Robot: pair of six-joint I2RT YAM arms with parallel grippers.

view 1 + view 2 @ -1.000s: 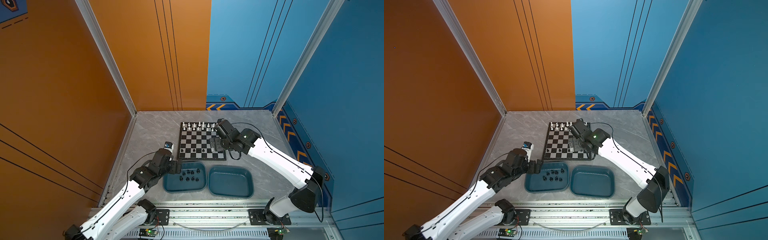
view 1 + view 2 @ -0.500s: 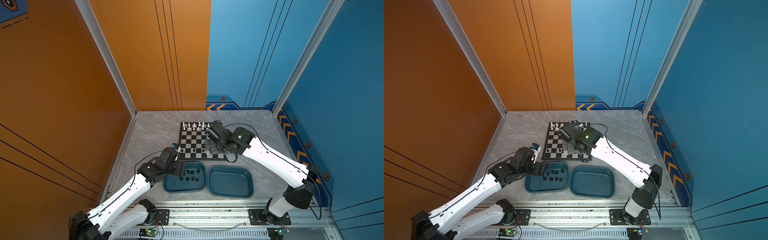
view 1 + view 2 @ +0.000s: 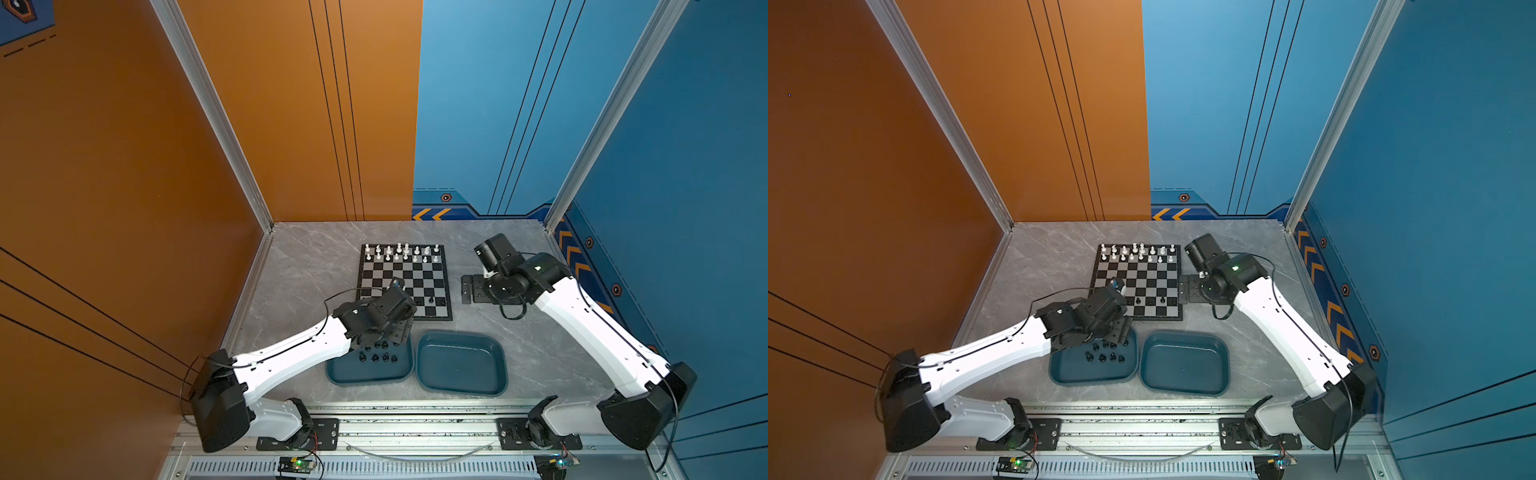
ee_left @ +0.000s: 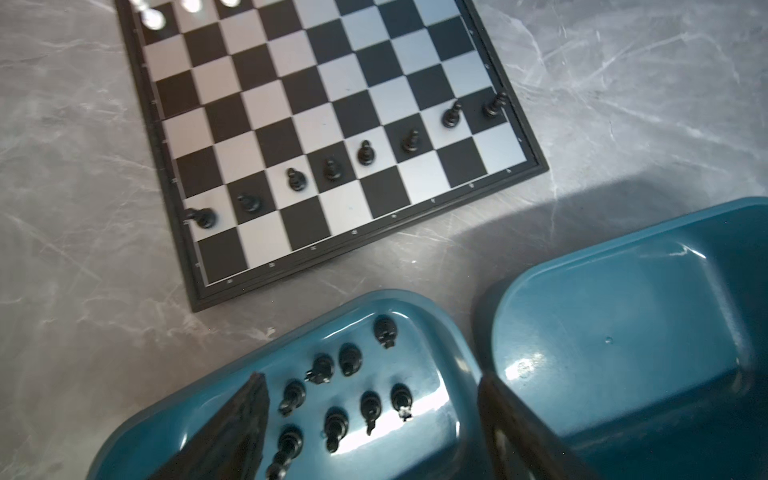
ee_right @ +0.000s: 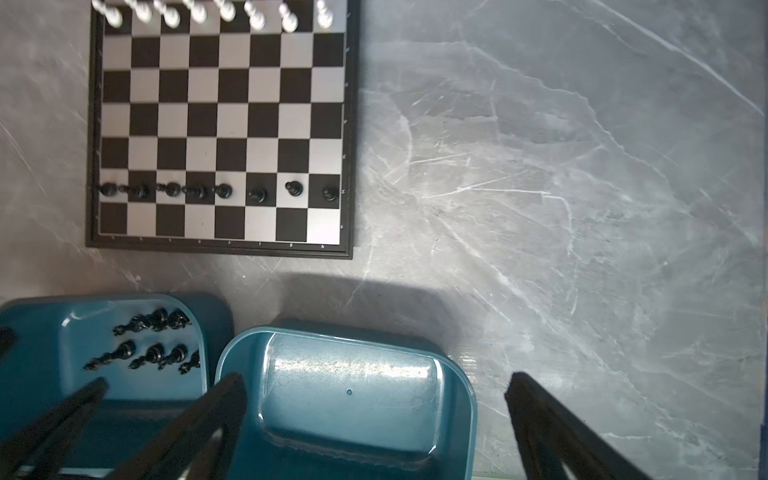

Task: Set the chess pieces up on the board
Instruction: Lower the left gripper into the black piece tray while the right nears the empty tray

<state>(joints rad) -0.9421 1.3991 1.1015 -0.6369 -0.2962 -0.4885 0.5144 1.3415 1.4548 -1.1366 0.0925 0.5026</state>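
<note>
The board (image 3: 415, 279) lies square on the grey marble table (image 3: 299, 270), with a narrow strip of bare stone between its near rim and the two teal trays. White chess pieces (image 3: 401, 253) fill the two far rows. Eight black pawns (image 5: 224, 190) line the second row from the near edge, and the last row behind them and the four middle rows are bare.

The left tray (image 3: 370, 376) holds the remaining black pieces (image 4: 370, 405), standing loosely grouped. The left gripper (image 4: 370, 375) hangs over them with its jaws well apart and gripping nothing. The right tray (image 3: 461, 365) sits just beside it.

The right gripper (image 5: 374, 375) is spread wide and empty, off the board's right edge in both top views. Open table runs from both board sides to the walls.
</note>
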